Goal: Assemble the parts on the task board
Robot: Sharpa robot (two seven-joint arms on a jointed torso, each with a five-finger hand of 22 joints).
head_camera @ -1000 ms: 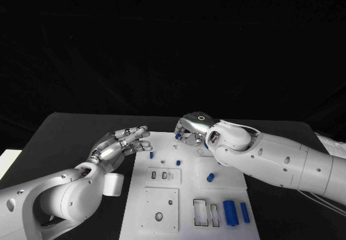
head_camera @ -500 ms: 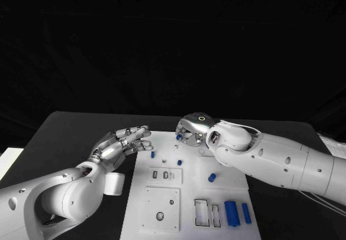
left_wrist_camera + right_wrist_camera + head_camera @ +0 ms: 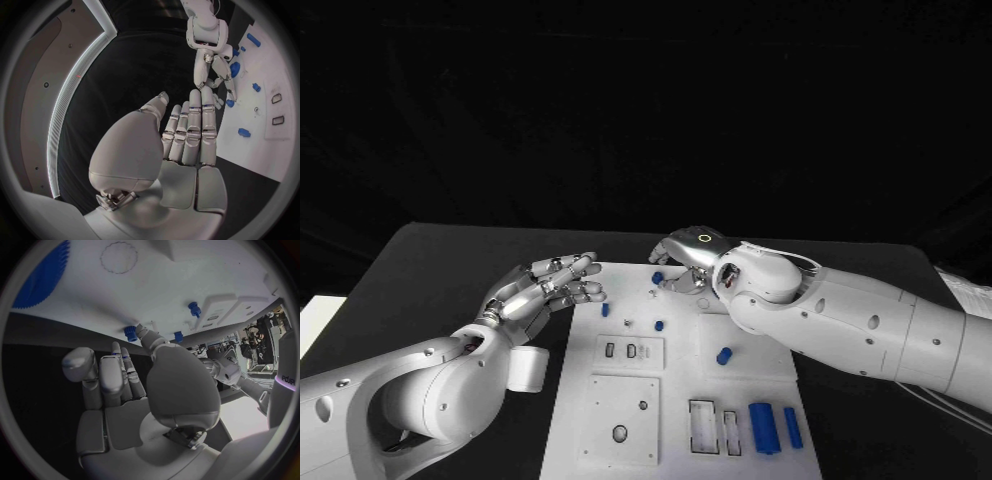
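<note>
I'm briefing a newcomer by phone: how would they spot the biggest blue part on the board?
Start at the white task board in the middle of the black table, then go to its near corner on the robot's right. There, beside two rectangular slots, lies the thick blue cylinder; it is far fatter than the slimmer blue rod alongside it.

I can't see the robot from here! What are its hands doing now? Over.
Left hand open beside task board, holding nothing. Right hand over board's far end, fingers by small blue part; grip unclear. Nothing in the way.

Two smooth white arms with small round screw holes end in silver jointed hands, left hand [image 3: 548,288] and right hand [image 3: 682,262], the right wrist bearing a glowing ring.
</note>
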